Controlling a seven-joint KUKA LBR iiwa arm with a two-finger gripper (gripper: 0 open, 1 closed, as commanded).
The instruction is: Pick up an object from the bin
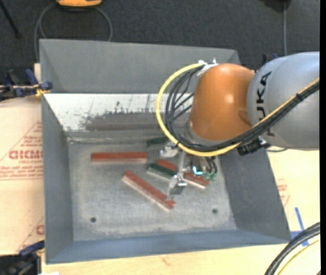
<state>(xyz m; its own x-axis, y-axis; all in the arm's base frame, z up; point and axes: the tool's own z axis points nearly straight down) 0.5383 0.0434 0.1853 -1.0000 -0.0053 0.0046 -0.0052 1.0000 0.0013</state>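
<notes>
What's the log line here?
tool: low in bin | nearest: slanted red bar, green bar | apart: left red bar

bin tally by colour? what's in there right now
Plain red bars: 2 (one lying level at left, one slanted mid-floor)
Red-and-green bars: 1, partly under the gripper
Total: 3 in sight. The arm covers part of the floor at right, so more may lie beneath it.
</notes>
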